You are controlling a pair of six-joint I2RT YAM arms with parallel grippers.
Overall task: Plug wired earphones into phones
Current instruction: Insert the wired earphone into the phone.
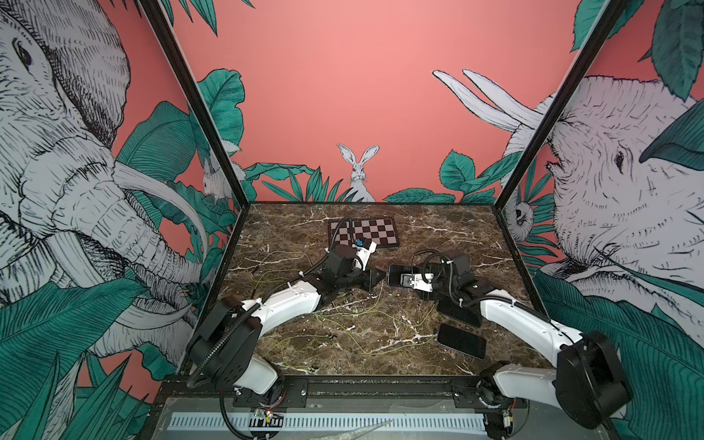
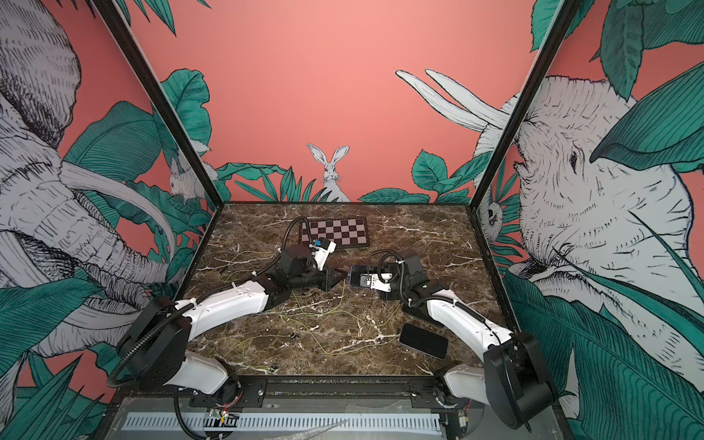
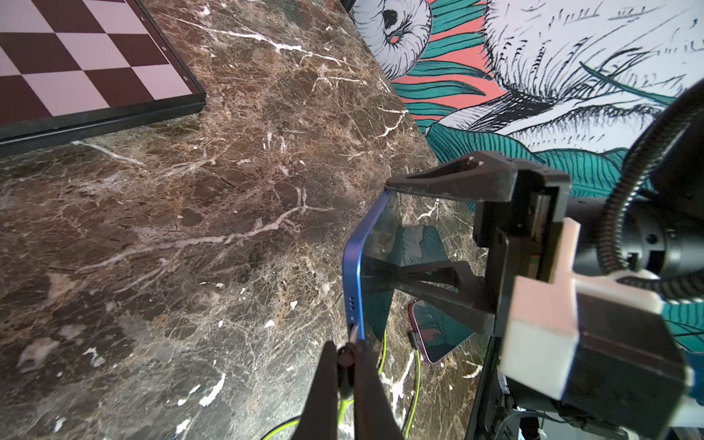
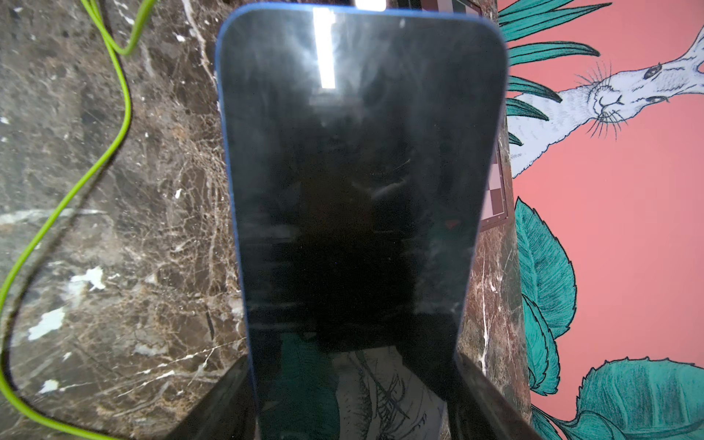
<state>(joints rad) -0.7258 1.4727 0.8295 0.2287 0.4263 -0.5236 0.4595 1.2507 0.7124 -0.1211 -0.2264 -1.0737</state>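
Near right: flat black glossy smartphone (image 1: 461, 340) lying loose on brown marble table (image 1: 438, 228). Thin yellow-green earphone cords (image 4: 128, 103) sprawling mid-table, limp, likely snagging. Left gripper (image 3: 346, 352) pinching small dark plug (image 3: 344, 362), jaws nearly closed, tip meeting end of blue-edged phone (image 3: 352, 266). Right gripper (image 4: 352, 396) clamping phone's long sides, jaws wide; glass likely slippery, so gripping edges

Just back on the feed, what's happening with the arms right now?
The right gripper grips a blue-edged phone by its long sides. The left gripper is shut on an earphone plug and has its metal tip at the port on that phone's end edge, not visibly seated. A pink-edged phone already has a plug in it; a third phone lies apart with no cord visibly attached.
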